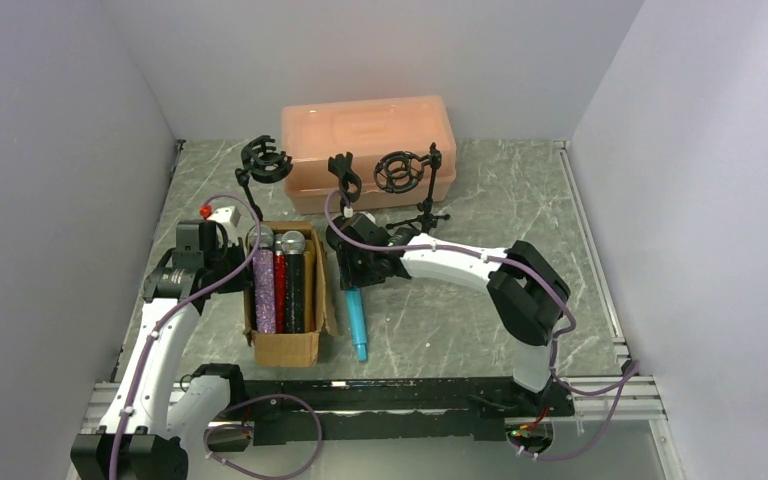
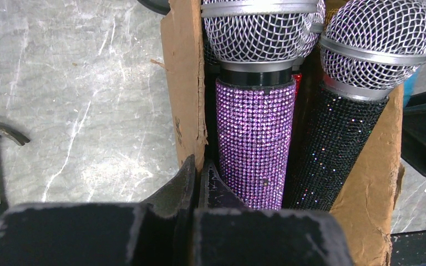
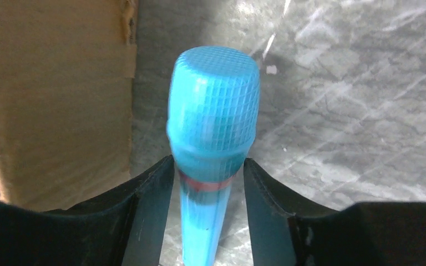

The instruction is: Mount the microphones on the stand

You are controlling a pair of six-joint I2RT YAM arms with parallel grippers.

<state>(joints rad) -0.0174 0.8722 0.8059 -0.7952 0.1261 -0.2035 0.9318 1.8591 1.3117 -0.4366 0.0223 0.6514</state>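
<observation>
Since the teal microphone (image 3: 213, 111) on the counter (image 1: 460, 320) beside the box (image 1: 285, 348) looks light, stiff and slick, its neck suits the right pincer (image 3: 208, 169) straddling it, clamped or not I cannot tell, while the left pincer (image 2: 198, 172) pinches the box wall.

Brown cardboard box (image 1: 282, 345) sits on the grey marble-pattern table (image 1: 480, 200), left of centre. In it, side by side, left to right: purple glitter microphone (image 1: 263, 292), red glitter microphone (image 1: 280, 295), black glitter microphone (image 1: 295, 290). Teal stick microphone (image 1: 357, 318) lies on the table just right of the box. Peach plastic bin (image 1: 368, 125) at the back, black clip stands (image 1: 344, 175) in a row before it. Left claw (image 2: 199, 166) at the box's left wall. Right claw (image 3: 208, 166) straddles the teal microphone below its head.
</observation>
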